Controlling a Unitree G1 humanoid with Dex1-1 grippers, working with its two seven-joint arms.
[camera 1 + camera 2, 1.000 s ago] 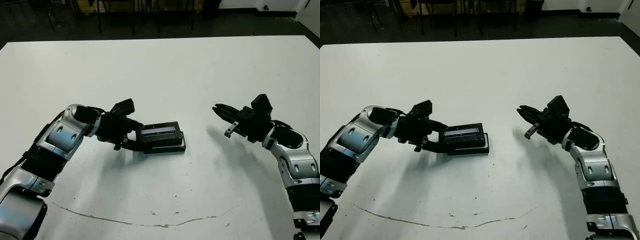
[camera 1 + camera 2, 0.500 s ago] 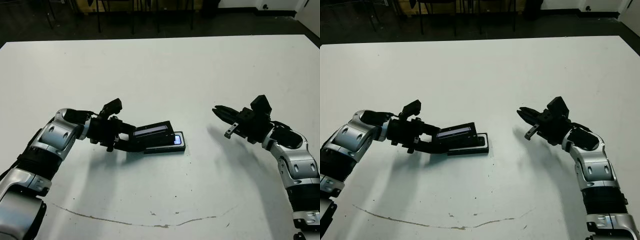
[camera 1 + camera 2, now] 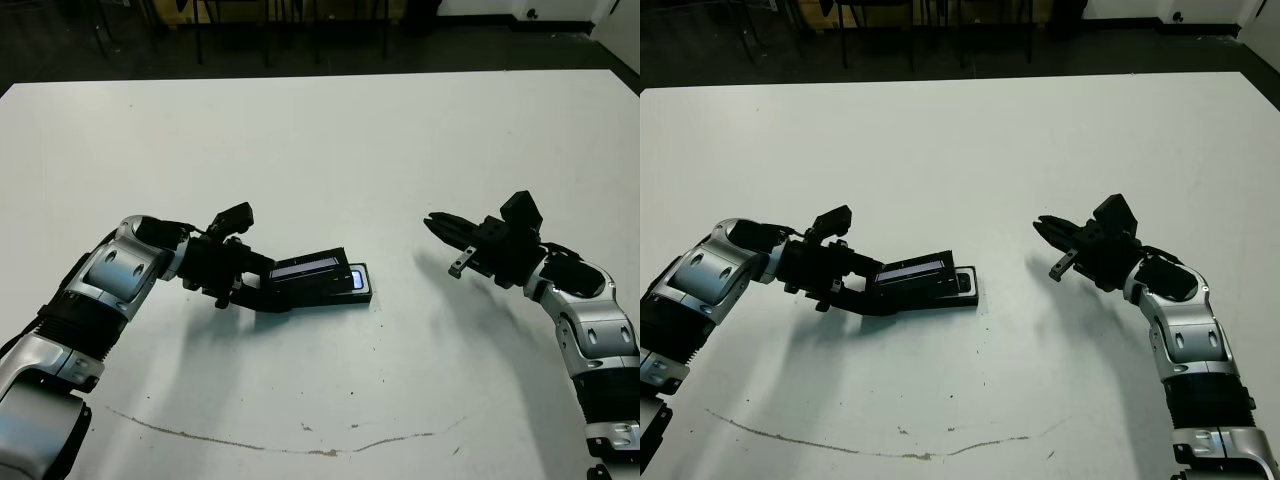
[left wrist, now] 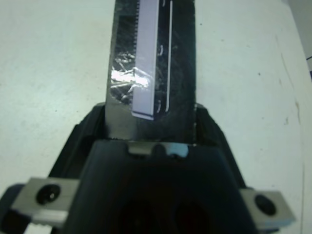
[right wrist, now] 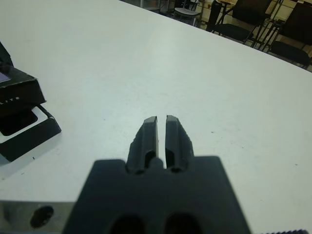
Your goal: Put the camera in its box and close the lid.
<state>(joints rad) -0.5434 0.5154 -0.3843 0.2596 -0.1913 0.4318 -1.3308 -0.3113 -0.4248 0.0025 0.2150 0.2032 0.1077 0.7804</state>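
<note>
My left gripper (image 3: 258,286) is shut on the left end of the lid (image 3: 308,269), a black slab with a pale grey stripe. It holds the lid tilted, with its right end over the box (image 3: 345,300). The box's right end is uncovered, and there the camera (image 3: 357,279) shows only as a bluish-white glint inside. In the left wrist view the lid (image 4: 151,63) runs out from between the fingers (image 4: 84,131). My right gripper (image 3: 441,221) hovers shut and empty to the right of the box. Its wrist view shows the box (image 5: 29,134) off to one side.
A thin dark line (image 3: 300,447) crosses the white table (image 3: 330,140) near its front edge. Dark chair legs (image 3: 270,30) stand on the floor beyond the far edge.
The lid lay flat over the box one second ago. My left gripper has since drawn it left and tilted it, uncovering the box's right end. The right arm has not moved.
</note>
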